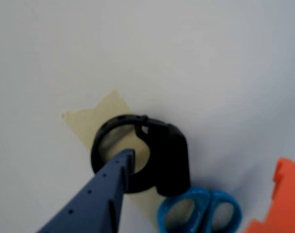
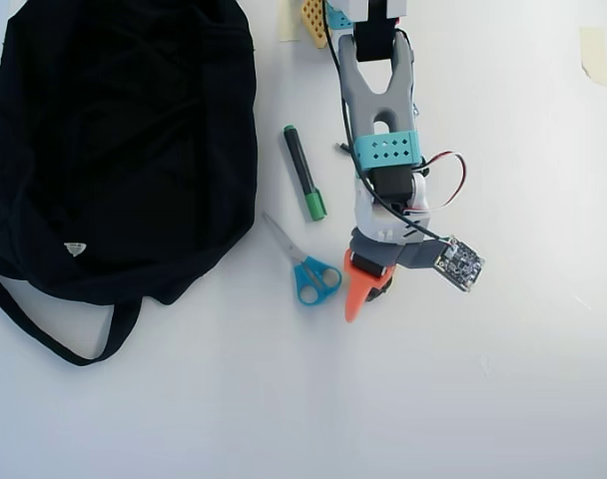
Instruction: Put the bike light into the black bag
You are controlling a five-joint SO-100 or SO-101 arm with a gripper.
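The bike light (image 1: 171,160) is a small black body with a ring loop, lying on the white table in the wrist view. My gripper (image 1: 205,162) is open and low over it. The blue finger's tip (image 1: 119,167) sits over the ring loop, and the orange finger (image 1: 283,199) stands apart to the right of the body. In the overhead view my gripper (image 2: 368,294) covers the light. The black bag (image 2: 114,140) lies at the far left there, well away from the gripper, with a white label and a long strap.
Blue-handled scissors (image 2: 308,269) lie just left of the gripper and show beside the light in the wrist view (image 1: 201,211). A black marker with a green cap (image 2: 303,172) lies between bag and arm. Beige tape (image 1: 87,121) lies under the light.
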